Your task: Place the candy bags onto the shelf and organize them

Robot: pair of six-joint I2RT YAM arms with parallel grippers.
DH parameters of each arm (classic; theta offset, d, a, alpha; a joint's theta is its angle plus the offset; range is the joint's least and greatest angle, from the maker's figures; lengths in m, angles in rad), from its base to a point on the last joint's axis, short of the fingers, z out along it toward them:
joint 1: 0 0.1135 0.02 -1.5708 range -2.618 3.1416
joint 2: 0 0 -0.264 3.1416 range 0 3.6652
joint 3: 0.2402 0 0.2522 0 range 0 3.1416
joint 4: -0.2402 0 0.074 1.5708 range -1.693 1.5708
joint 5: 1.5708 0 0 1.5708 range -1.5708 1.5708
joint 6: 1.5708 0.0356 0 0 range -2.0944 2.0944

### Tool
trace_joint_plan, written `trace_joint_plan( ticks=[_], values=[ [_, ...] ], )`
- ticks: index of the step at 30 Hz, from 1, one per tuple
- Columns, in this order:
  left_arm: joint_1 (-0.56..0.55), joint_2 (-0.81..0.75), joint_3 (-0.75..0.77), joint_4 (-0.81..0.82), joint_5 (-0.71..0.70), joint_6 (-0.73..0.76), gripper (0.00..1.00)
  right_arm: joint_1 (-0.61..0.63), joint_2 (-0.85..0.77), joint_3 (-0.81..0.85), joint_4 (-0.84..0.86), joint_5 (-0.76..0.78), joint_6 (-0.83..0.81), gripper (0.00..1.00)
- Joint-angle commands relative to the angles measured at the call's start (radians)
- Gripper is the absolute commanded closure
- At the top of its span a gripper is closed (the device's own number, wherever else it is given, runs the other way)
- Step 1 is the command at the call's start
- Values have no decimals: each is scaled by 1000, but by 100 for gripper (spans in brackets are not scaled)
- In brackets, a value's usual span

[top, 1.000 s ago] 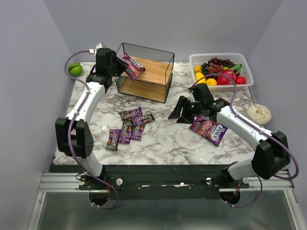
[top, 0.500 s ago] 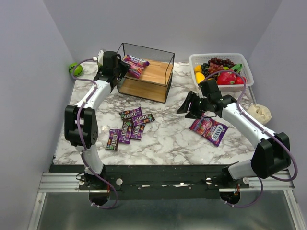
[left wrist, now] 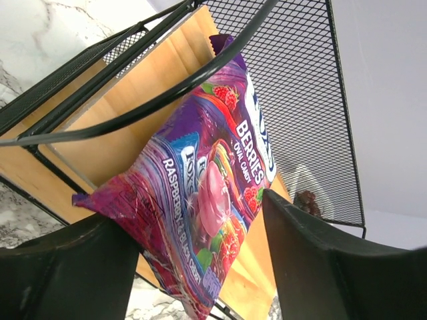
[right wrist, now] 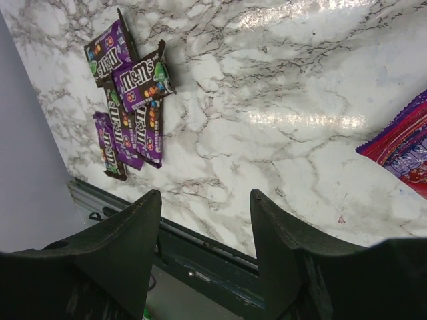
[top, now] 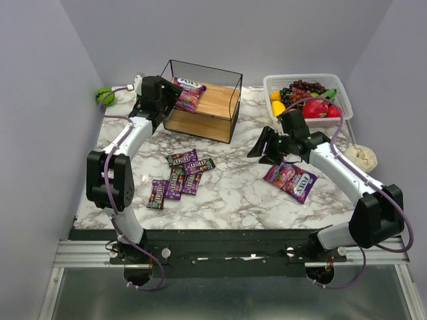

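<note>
Our left gripper (left wrist: 197, 213) stands wide, seemingly off the bag (left wrist: 213, 160) on the eleven-o'clock shelf (left wrist: 133, 87); right gripper (right wrist: 205, 200) wide, empty.

A FOX'S bag (left wrist: 207, 180) fills the left end of the shelf (top: 200, 124), with the left claw (top: 169, 100) spread on both sides of it. We find the right part of the upper board (top: 217, 99) bare. On the table (top: 233, 197) a wide lane runs between the M&M's packets (top: 180, 175) and the second FOX'S bag (top: 291, 179)
</note>
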Motion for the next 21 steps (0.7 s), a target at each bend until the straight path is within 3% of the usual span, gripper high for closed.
trace_joint_plan(
  ticks=[1, 7, 10, 13, 14, 17, 21],
  values=[
    [5, -51, -37, -14, -15, 5, 18, -9, 0, -11, -29, -2, -25, 36],
    [5, -97, -85, -26, -48, -5, 19, -15, 5, -14, -29, -13, -38, 36],
    [5, -125, -103, -35, -79, -12, 25, -17, 9, -14, -29, -19, -43, 36],
    [5, -143, -120, -44, -97, -16, 37, -20, 11, -17, -28, -19, -48, 36],
    [5, -148, -120, -47, -105, -16, 48, -20, 11, -18, -29, -19, -49, 36],
    [5, -151, -106, -60, -113, -16, 66, -25, 14, -15, -28, -20, -51, 36],
    [5, -127, -68, -77, -107, -7, 82, -28, 20, -12, -25, -22, -52, 36]
  ],
)
